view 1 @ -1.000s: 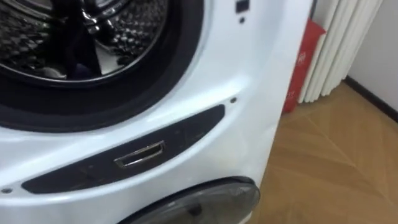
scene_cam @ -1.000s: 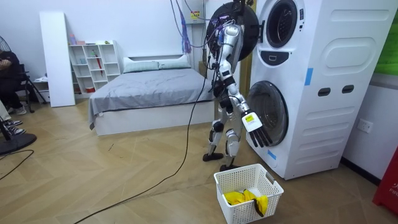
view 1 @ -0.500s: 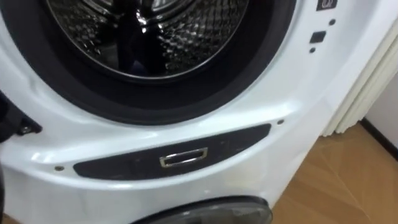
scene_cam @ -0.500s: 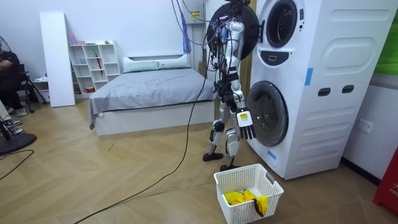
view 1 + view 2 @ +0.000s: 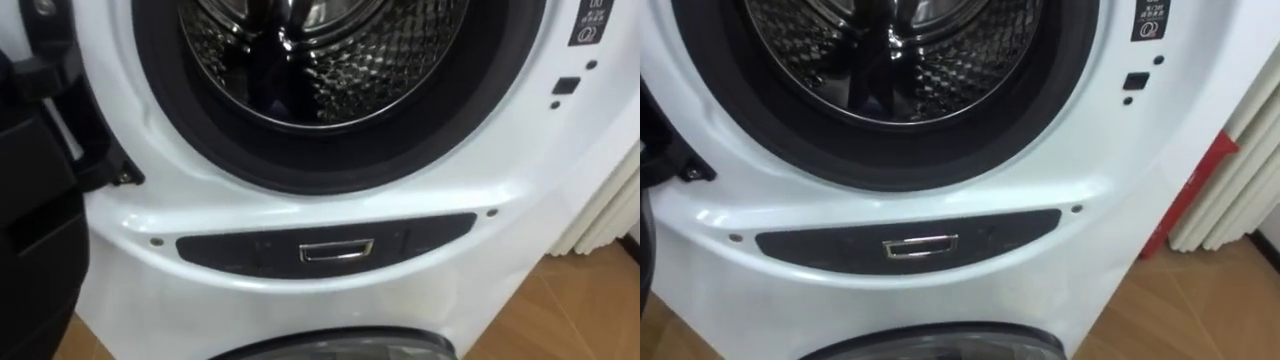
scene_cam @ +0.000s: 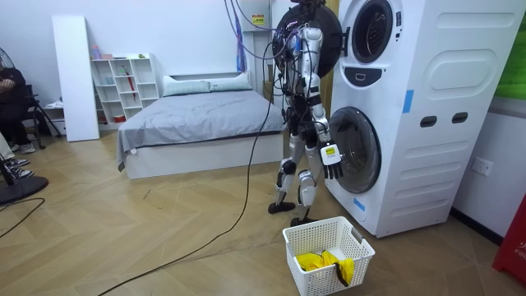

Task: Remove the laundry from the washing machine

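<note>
A dark shape [image 5: 268, 75] is showing inside the drum [image 5: 400, 70] of the upper washing machine [image 5: 330, 215], its long axis running from 12 to 6 o'clock. It is too dim to tell whether it is cloth, and the drum's top is cut off. Yellow clothes [image 6: 316, 261] are lying in the white basket [image 6: 362, 247] on the floor, at 6 o'clock from the right hand [image 6: 330, 159]. That hand is hanging empty with relaxed fingers. A second ago it was reaching out lower; it is now drawn in closer to the body.
</note>
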Robot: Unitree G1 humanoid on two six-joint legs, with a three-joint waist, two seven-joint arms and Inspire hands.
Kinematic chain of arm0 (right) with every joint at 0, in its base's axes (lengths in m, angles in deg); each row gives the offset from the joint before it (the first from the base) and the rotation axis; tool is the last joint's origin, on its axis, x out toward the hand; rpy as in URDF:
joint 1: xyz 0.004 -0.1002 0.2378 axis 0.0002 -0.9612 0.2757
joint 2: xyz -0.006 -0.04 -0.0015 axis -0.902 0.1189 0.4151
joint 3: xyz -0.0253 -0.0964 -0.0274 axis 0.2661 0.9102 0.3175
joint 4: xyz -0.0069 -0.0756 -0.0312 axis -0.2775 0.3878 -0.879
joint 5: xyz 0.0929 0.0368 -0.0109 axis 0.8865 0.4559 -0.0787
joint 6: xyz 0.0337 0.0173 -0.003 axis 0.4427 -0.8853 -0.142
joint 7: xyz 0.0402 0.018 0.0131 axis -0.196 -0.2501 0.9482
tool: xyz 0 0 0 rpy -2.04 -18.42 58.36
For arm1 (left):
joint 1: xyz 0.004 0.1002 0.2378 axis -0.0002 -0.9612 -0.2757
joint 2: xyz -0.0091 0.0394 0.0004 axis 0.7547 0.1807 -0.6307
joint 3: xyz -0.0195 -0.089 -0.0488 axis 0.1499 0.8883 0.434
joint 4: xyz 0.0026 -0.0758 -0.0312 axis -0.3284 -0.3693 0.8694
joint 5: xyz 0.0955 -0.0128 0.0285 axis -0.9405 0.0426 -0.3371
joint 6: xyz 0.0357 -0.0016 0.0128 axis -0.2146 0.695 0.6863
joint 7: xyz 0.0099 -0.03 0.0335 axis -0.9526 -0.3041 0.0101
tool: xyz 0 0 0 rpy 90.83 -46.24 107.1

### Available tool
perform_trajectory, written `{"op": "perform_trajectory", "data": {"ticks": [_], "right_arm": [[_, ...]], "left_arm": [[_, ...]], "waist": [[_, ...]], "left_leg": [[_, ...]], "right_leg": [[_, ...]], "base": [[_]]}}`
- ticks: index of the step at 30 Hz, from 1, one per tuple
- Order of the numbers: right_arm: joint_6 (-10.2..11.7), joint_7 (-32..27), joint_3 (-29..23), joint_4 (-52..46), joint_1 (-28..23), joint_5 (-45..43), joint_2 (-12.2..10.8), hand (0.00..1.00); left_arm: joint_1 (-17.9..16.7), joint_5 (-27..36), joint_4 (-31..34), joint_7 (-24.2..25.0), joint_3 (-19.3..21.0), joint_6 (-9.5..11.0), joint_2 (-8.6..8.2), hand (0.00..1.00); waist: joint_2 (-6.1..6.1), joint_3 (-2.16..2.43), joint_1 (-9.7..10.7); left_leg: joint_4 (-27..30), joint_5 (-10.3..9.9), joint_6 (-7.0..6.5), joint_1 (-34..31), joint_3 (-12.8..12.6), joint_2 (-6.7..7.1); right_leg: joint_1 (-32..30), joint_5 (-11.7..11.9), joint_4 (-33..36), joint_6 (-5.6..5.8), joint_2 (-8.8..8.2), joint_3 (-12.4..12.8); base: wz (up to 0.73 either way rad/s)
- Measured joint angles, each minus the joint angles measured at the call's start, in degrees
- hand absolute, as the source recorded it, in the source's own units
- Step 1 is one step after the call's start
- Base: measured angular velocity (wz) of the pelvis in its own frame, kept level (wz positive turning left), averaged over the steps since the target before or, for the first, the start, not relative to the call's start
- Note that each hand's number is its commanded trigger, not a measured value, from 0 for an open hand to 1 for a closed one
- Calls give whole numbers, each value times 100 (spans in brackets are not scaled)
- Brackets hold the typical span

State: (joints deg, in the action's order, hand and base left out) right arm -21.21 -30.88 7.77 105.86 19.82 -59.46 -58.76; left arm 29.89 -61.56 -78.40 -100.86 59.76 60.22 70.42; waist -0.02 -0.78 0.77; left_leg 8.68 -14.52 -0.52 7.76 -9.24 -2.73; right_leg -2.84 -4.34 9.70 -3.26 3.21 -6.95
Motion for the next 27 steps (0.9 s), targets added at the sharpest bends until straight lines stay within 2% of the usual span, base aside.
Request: {"op": "perform_trajectory", "data": {"ticks": [5, 6, 7, 8, 9, 10, 11, 12, 13, 14, 16, 18, 19, 20, 21, 23, 25, 26, 27], "right_arm": [[-11, 126, -4, -53, -2, -320, 0, 0], [-16, 143, 8, -55, -1, -343, 1, 0], [-32, 159, 10, -55, 1, -425, 0, 0], [-35, 195, 0, -68, 10, -518, -7, 0], [-32, 205, 1, -76, 12, -557, 0, 0], [-24, 203, -14, -75, 23, -599, 33, 0], [8, 195, -81, -79, 18, -674, 46, 0], [30, 181, -94, -83, 16, -706, 45, 0], [80, 120, -113, -83, 11, -759, 65, 0], [91, 47, -115, -82, -1, -768, 100, 0], [113, -65, -111, -98, -13, -769, 105, 0], [135, -134, -129, -189, -6, -786, 117, 0], [200, -137, -144, -217, -8, -837, 145, 0], [224, -138, -181, -204, -10, -847, 155, 0], [253, -139, -262, -199, 53, -882, 164, 0], [307, -184, -282, -268, 95, -843, 123, 0], [302, -221, -291, -305, 137, -836, 114, 0], [290, -227, -292, -307, 142, -842, 116, 0], [278, -230, -288, -312, 145, -840, 113, 0]], "left_arm": [[-57, -263, 7, -78, 198, 3, -6, 0], [-72, -268, 35, -95, 198, 2, 6, 0], [-78, -269, 47, -103, 206, 2, 16, 0], [-46, -270, 108, -96, 242, -7, 10, 0], [-42, -276, 147, -81, 241, -8, 0, 0], [-22, -273, 214, -52, 239, -11, -38, 0], [7, -276, 287, -34, 268, -22, -75, 0], [8, -274, 371, -34, 328, -39, -105, 0], [22, -272, 510, -33, 344, -49, -154, 0], [32, -261, 533, -22, 341, -49, -206, 0], [105, -258, 534, 74, 304, -58, -222, 0], [298, -257, 530, 158, 298, -25, -226, 0], [468, -263, 532, 207, 298, 20, -226, 0], [519, -264, 531, 219, 289, 43, -228, 0], [643, -275, 527, 241, 281, 103, -228, 0], [861, -501, 414, 286, 174, 171, -195, 0], [866, -625, 396, 292, 138, 171, -195, 0], [869, -641, 376, 312, 112, 170, -196, 0], [881, -641, 364, 321, 91, 168, -195, 0]], "waist": [[16, 5, -54], [33, 8, -94], [56, 17, -123], [98, 27, -122], [105, 24, -121], [62, 34, -126], [7, 36, -109], [7, 40, -101], [18, 18, -104], [-7, 6, -112], [-96, 14, -29], [-169, 3, 65], [-235, 17, 121], [-255, 21, 136], [-284, 8, 159], [-330, 9, 186], [-342, 3, 182], [-328, 10, 189], [-313, 7, 183]], "left_leg": [[50, -53, 37, 17, 56, -71], [247, -131, 81, -35, 58, -109], [605, -218, 155, -162, 76, -157], [1262, -263, 182, -453, 177, -178], [1653, -266, 187, -636, 238, -189], [2438, -238, 228, -1030, 408, -256], [3063, -150, 263, -1368, 575, -307], [3306, -81, 288, -1495, 613, -339], [3762, 68, 281, -1688, 624, -378], [4299, 178, 296, -1742, 620, -472], [4702, 199, 363, -1515, 669, -507], [4434, 170, 410, -1147, 731, -535], [3983, 38, 585, -840, 787, -536], [3650, -38, 673, -638, 790, -540], [3030, -254, 759, -322, 812, -558], [1735, -724, 642, 122, 857, -565], [961, -844, 532, 306, 787, -537], [661, -864, 429, 326, 711, -422], [567, -842, 321, 317, 627, -370]], "right_leg": [[43, -84, 26, -69, 87, -108], [43, -156, 97, -128, 106, -109], [33, -234, 183, -176, 101, -116], [-36, -281, 294, -189, 75, -176], [-26, -280, 309, -191, 20, -189], [-5, -280, 306, -245, 22, -306], [1, -298, 322, -296, 57, -388], [-7, -318, 352, -326, 63, -415], [-39, -385, 453, -384, 60, -467], [-37, -446, 551, -436, 88, -470], [-33, -491, 638, -472, 138, -547], [-163, -472, 688, -506, 176, -695], [-313, -457, 791, -523, 188, -775], [-406, -454, 865, -529, 189, -796], [-612, -442, 972, -539, 186, -880], [-950, -280, 1040, -536, 171, -984], [-1120, -59, 993, -506, 148, -996], [-1207, 129, 964, -458, 103, -993], [-1219, 267, 877, -437, 73, -974]], "base": [[7], [4], [11], [14], [15], [16], [17], [17], [0], [0], [18], [38], [27], [26], [18], [18], [0], [0], [-10]]}}
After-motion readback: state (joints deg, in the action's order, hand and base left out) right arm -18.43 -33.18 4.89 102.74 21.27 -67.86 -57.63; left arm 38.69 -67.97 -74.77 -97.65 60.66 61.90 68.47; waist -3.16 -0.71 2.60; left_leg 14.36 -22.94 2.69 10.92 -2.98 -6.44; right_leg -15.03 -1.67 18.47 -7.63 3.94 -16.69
